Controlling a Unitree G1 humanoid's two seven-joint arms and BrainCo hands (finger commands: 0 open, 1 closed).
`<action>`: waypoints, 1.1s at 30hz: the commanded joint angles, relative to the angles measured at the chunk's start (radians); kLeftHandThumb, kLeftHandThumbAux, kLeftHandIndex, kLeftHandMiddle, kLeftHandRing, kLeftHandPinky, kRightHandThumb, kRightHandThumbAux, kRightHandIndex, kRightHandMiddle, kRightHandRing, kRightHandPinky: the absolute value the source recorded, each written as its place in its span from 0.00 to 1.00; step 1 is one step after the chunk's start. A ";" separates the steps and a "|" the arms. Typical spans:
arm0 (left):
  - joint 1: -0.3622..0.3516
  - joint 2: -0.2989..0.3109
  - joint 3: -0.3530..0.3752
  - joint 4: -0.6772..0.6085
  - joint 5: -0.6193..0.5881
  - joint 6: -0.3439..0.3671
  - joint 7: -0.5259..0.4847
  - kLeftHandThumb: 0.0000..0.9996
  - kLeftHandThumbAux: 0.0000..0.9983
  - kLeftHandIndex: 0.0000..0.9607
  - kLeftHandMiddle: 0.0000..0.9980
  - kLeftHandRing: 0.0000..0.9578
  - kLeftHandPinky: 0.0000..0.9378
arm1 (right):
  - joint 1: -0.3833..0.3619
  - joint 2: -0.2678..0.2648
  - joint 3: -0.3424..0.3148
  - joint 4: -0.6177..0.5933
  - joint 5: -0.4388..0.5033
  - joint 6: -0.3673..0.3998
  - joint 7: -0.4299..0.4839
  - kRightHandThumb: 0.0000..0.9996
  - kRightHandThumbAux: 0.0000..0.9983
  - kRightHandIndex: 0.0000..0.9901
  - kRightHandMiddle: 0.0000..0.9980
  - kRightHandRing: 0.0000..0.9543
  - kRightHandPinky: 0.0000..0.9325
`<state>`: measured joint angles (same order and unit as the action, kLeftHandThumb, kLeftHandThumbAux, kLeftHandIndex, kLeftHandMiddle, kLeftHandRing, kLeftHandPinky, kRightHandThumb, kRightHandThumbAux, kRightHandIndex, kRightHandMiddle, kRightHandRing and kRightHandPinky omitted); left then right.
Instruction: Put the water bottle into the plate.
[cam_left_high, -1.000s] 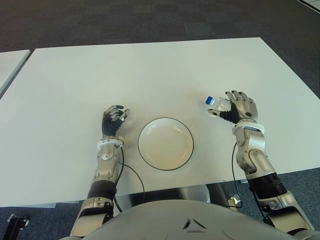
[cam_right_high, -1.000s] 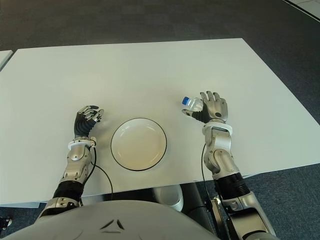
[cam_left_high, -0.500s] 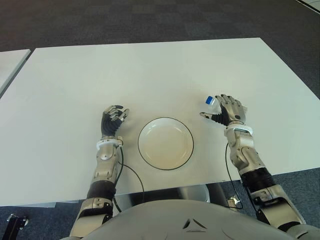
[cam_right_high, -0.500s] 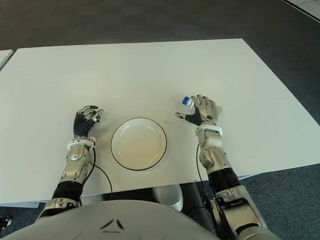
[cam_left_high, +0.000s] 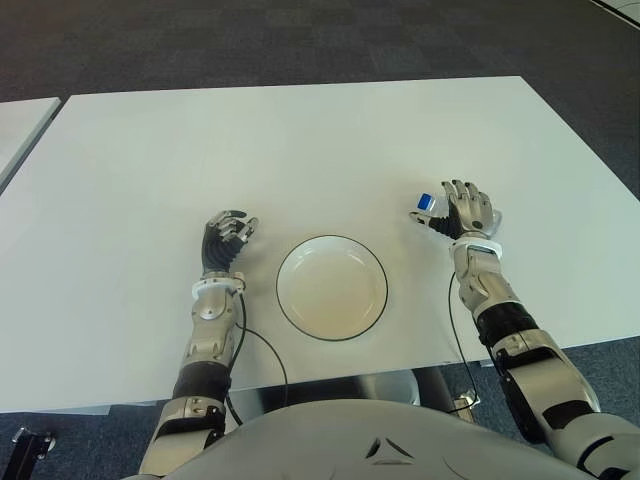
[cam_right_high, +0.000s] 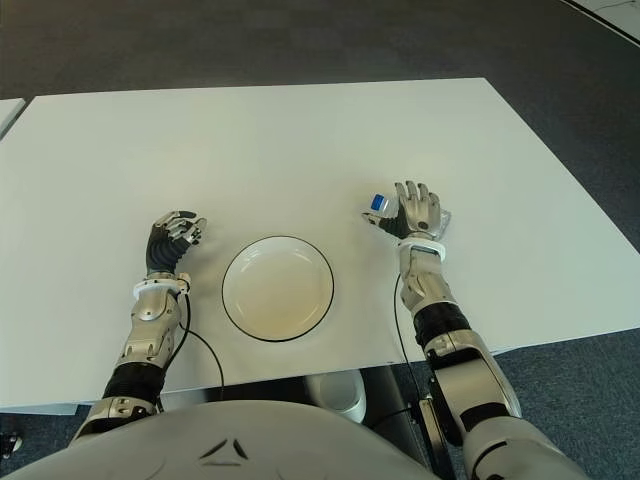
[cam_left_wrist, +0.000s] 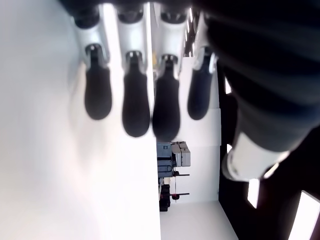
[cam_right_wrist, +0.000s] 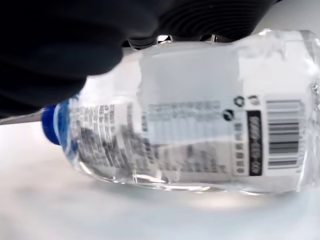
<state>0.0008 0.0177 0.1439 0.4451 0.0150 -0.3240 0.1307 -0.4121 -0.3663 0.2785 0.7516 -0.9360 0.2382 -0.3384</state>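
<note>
The clear water bottle (cam_right_wrist: 200, 125) with a blue cap (cam_left_high: 424, 202) lies on its side on the white table (cam_left_high: 300, 140), to the right of the plate. My right hand (cam_left_high: 463, 208) covers it from above, with palm and fingers open over the body and the cap end showing towards the plate and the base on the hand's right. The white plate (cam_left_high: 331, 288) with a dark rim sits near the table's front edge and holds nothing. My left hand (cam_left_high: 228, 238) shows just left of the plate, fingers loosely bent around nothing.
A thin black cable (cam_left_high: 262, 345) runs from my left arm over the table's front edge. A second white table's corner (cam_left_high: 15, 125) shows at the far left. Dark carpet surrounds the table.
My right hand has slid forward over the bottle and come down on it, so less of the bottle shows. The left hand and plate have not moved.
</note>
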 joint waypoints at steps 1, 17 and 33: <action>0.044 0.010 0.013 0.018 -0.003 0.054 0.010 0.71 0.71 0.45 0.64 0.64 0.63 | 0.025 0.105 0.011 0.272 0.102 0.018 0.055 0.71 0.24 0.00 0.00 0.00 0.00; 0.048 0.027 0.022 0.028 -0.025 0.025 -0.016 0.71 0.71 0.45 0.65 0.66 0.64 | -0.077 0.140 -0.004 0.486 0.176 0.063 0.073 0.67 0.29 0.00 0.00 0.00 0.00; 0.048 0.038 0.014 0.015 -0.014 0.046 0.002 0.71 0.71 0.45 0.64 0.64 0.64 | -0.091 0.141 -0.038 0.528 0.254 0.043 0.034 0.69 0.35 0.00 0.00 0.00 0.00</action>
<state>0.0232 0.0562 0.1547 0.4415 0.0007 -0.3210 0.1302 -0.6505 -0.2876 0.2605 1.1601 -0.7824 0.2803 -0.3910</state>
